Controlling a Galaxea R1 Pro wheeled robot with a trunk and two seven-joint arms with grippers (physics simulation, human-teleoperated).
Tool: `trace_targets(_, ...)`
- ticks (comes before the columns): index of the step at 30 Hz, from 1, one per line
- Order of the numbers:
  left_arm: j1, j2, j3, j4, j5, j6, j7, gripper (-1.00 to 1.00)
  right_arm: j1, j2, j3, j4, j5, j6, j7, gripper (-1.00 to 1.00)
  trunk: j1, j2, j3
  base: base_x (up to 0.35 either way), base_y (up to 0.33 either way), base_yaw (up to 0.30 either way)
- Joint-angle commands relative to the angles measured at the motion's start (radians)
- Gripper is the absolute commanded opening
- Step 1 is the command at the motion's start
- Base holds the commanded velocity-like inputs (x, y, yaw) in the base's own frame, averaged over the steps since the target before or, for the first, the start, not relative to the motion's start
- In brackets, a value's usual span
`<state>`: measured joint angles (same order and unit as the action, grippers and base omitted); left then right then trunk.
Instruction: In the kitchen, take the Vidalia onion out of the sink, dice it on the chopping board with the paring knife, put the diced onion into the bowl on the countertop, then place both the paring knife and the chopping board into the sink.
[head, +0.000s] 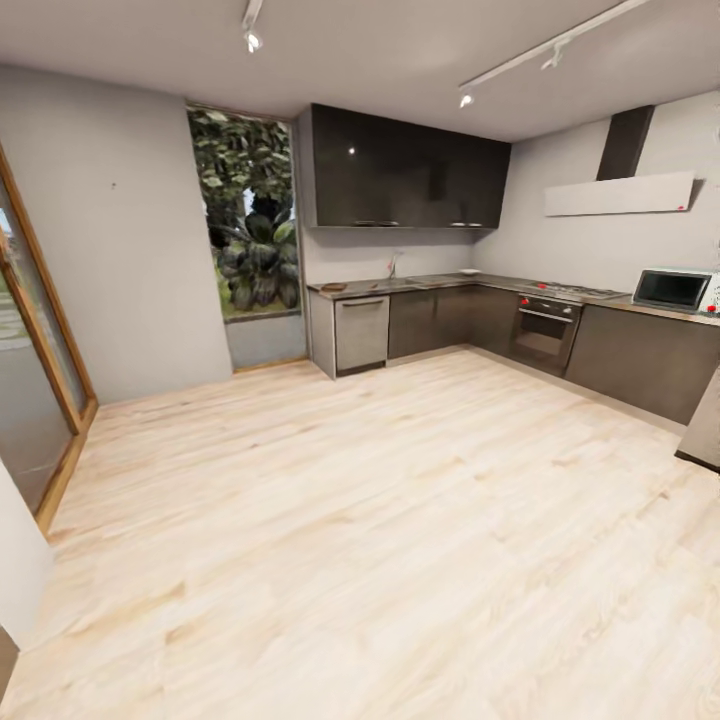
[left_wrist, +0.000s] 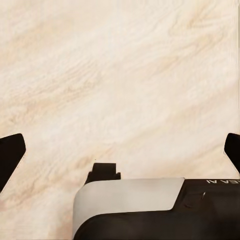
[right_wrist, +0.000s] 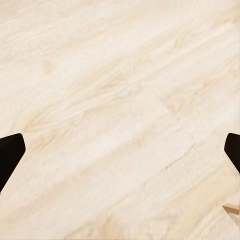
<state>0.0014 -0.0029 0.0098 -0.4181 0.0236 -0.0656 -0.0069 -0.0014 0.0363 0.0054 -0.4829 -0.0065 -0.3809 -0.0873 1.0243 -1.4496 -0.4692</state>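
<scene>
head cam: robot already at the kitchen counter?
No. A wide stretch of wood floor lies between the camera and the countertop, which sits along the far wall.

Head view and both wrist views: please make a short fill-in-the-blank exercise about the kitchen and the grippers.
1. The countertop runs along the far walls, across a pale ____ floor.
2. The microwave stands at the countertop's ____ end.
3. Both wrist views look down at the ____.
4. The left gripper and right gripper hold ____.

Missing words: wooden; right; floor; nothing
</scene>
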Motion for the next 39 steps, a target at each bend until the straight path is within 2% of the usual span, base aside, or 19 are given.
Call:
trace_targets(1, 0.000, 0.000, 0.001, -0.001, 0.002, -0.002, -0.001, 1.00, 0.000, 0.000, 0.001, 0.000, -0.001, -0.002, -0.003, 1.00, 0.001, 0.000, -0.001, 0.346, 0.000, -0.100)
trace_targets(39, 0.000, 0.000, 0.001, -0.001, 0.002, -0.002, -0.001, 1.00, 0.000, 0.001, 0.001, -0.001, -0.001, -0.002, -0.003, 1.00, 0.001, 0.000, -0.001, 0.346, 0.000, -0.121)
